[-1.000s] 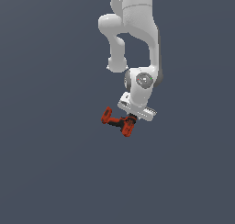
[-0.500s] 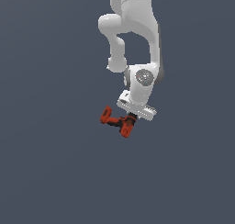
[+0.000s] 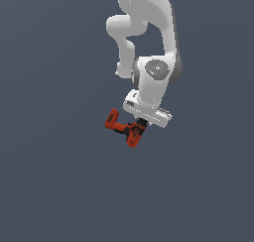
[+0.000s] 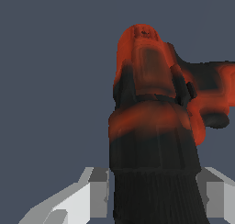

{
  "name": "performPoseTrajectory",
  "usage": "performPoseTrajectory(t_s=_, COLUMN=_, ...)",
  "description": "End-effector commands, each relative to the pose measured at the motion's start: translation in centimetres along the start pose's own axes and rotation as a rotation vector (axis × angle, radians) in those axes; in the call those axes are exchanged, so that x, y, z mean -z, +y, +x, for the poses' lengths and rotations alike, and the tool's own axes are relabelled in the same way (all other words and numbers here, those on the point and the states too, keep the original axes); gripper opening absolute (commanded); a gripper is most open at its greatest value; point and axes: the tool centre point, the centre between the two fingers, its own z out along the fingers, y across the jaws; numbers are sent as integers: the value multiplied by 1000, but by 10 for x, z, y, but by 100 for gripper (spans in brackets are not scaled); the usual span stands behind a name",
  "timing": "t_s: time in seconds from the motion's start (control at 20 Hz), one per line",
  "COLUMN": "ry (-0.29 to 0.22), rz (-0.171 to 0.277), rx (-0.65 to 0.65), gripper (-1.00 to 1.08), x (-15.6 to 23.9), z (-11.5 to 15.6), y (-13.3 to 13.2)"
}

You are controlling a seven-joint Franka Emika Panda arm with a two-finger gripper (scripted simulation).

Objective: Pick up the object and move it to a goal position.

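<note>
The red-orange power drill with black patches (image 3: 124,128) hangs under the white robot hand in the exterior view, its blocky base pointing to the exterior view's left. My gripper (image 3: 139,125) is shut on the drill's body and holds it in the air. In the wrist view the drill (image 4: 153,122) fills the middle, with a grey fingertip (image 4: 98,191) on one side and a second one (image 4: 215,191) on the other, pressed against its black ribbed end.
The white arm (image 3: 151,42) reaches down from the top of the exterior view. Behind everything is a plain dark grey-blue background (image 3: 49,186).
The arm and the held drill have shifted very slightly; the grip is unchanged.
</note>
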Motion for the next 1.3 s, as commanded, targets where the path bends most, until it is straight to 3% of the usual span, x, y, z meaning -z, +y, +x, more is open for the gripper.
performPoseTrajectory(t_s=0.0, ry=6, rz=4, rx=0, gripper=-100, x=28, z=11, y=1)
performPoseTrajectory(t_s=0.65, ry=5, rz=4, rx=-1, gripper=-100, x=151, z=60, y=6)
performPoseTrajectory(t_s=1.25, ry=5, rz=4, rx=-1, gripper=-100, x=227, z=93, y=7)
